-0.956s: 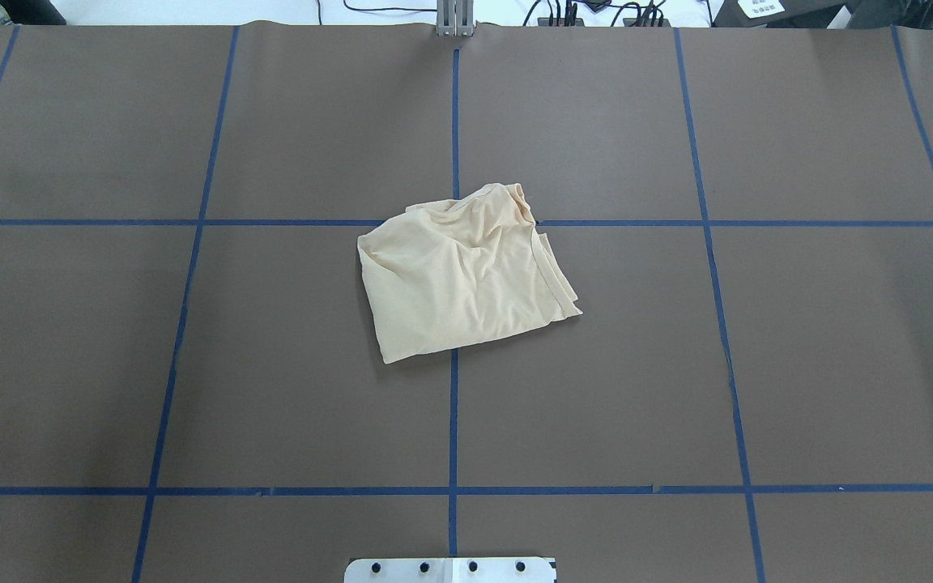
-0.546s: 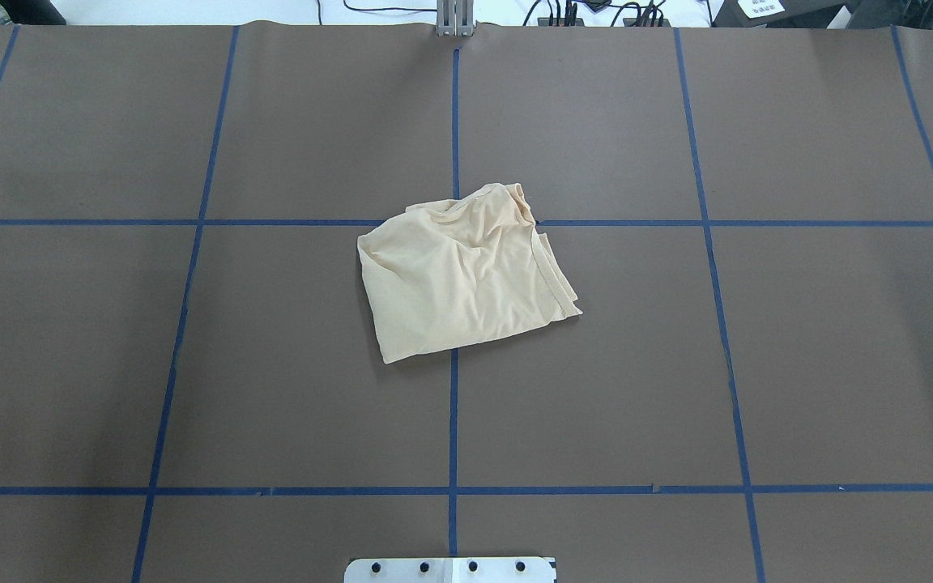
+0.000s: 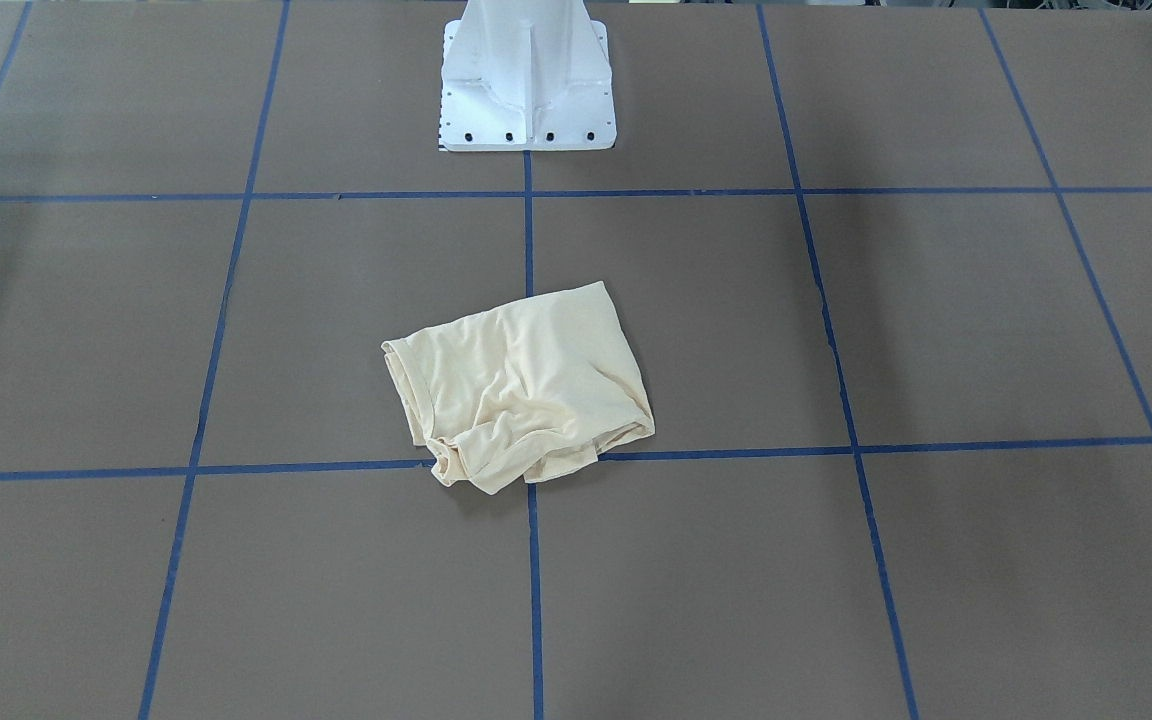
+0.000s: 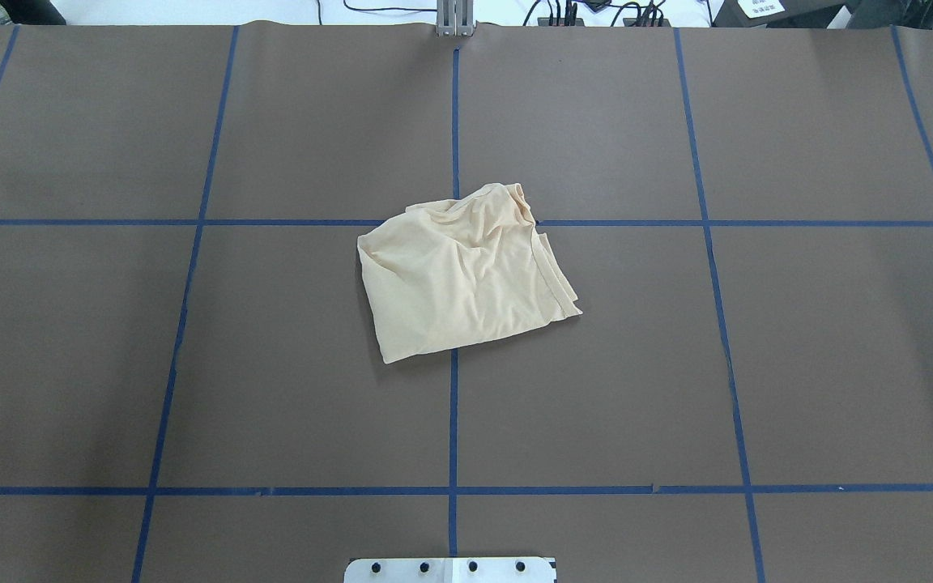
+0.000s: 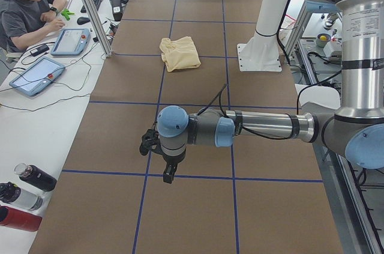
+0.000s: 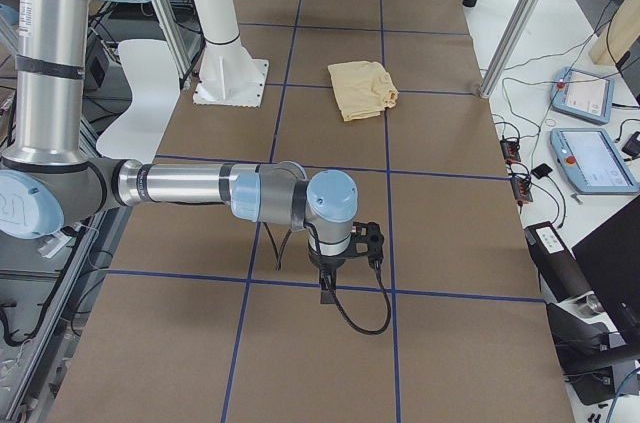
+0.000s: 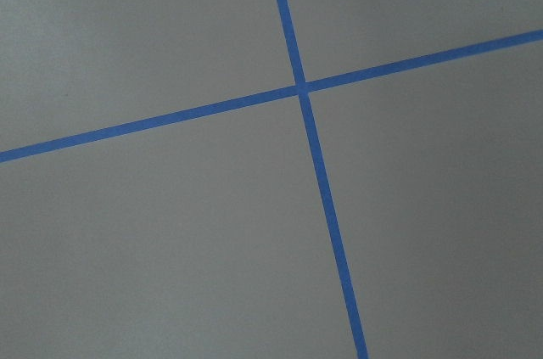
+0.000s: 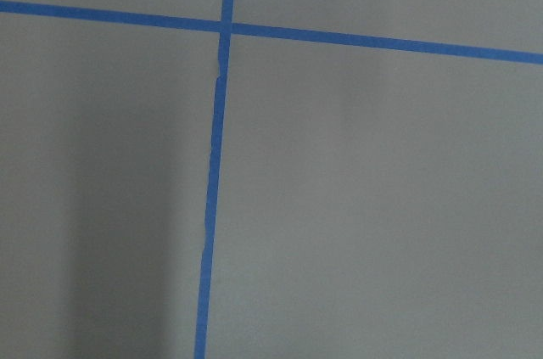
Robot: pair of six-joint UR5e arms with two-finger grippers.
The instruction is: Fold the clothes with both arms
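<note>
Overhead exterior view, read from its left edge, showed the brown table mat [image 4: 191,364] crossed by blue tape lines [image 4: 183,308]. At mid-frame lay the shirt [image 4: 462,271], a rumpled, roughly rectangular bundle across a tape crossing, with a seamed edge along its right side. That central spot probably put it within equal reach of both arms, though neither arm showed there.

In the exterior left view the left gripper [image 5: 170,177] hung pointing down above the mat at lower centre, well apart from the shirt in the upper middle. In the exterior right view the right gripper [image 6: 328,293] hung likewise at lower centre. I judged both were parked wide so the cloth was unobstructed for the cameras.

How far either pair of jaws stood open could not be told. Nothing showed hanging from either, and both wrist views showed only mat and tape.
</note>
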